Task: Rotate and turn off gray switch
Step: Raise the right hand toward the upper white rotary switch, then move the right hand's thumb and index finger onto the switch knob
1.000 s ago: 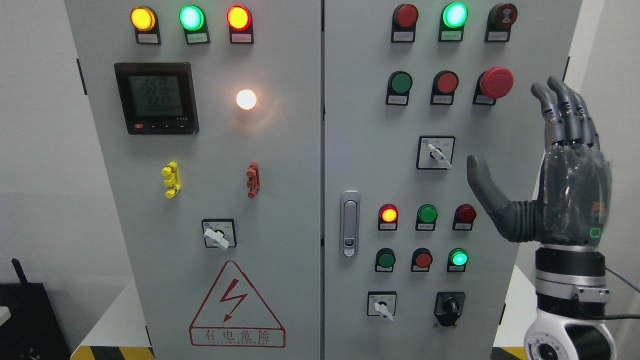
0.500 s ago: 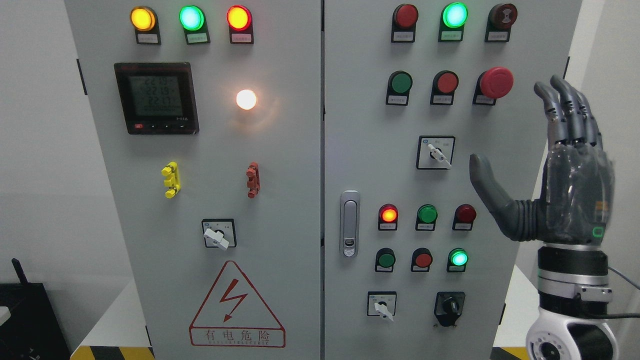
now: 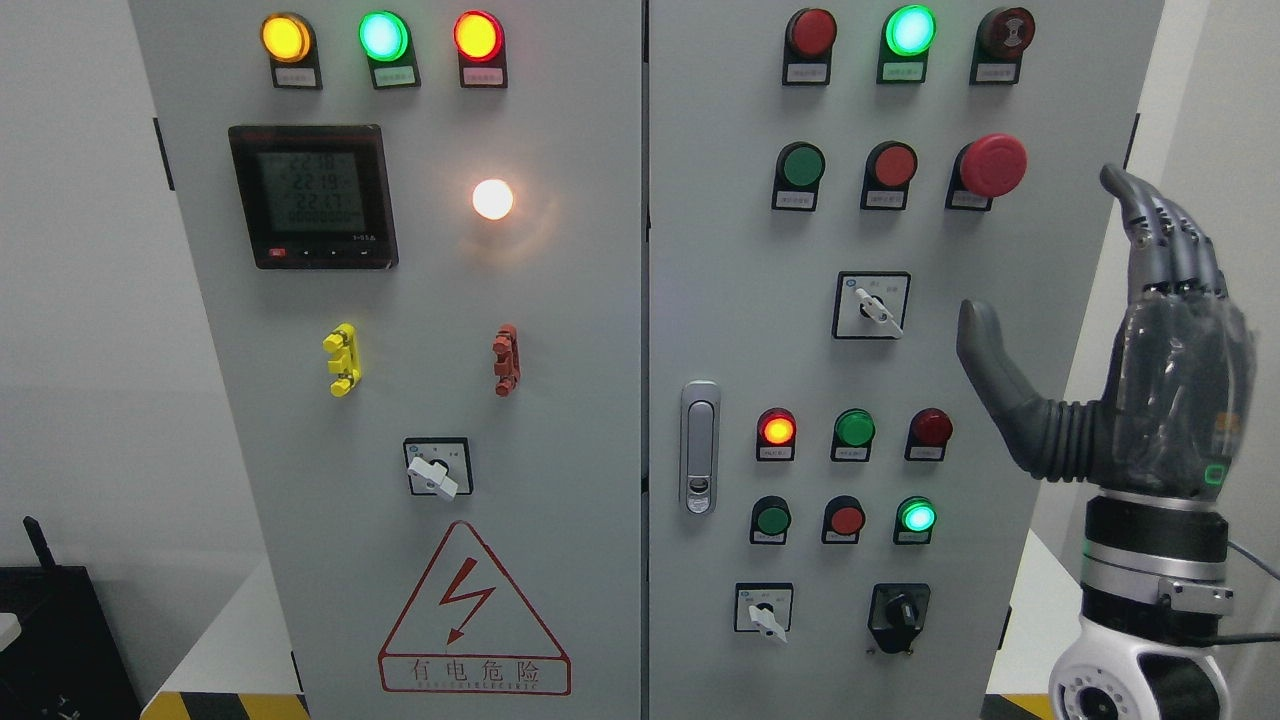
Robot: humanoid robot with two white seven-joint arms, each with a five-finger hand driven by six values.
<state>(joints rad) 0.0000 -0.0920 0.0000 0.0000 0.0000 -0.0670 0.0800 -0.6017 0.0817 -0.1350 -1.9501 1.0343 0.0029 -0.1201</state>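
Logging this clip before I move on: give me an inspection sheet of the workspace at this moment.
Surface: grey two-door control cabinet, doors shut.
Job's things: three grey-handled rotary switches; none touched.
Clutter: nothing seen.
Hands: right hand upright, fingers open, holding nothing, beside the cabinet's right edge; left not in view.
Cables: thin cable at the right wrist.
Surroundings: black device lower left; hazard-striped floor edge.

Gray switch (image 3: 869, 308): rotary selector with a pale lever on a square white plate framed in black. Located right of frame centre on the right cabinet door. Lever points down-right.
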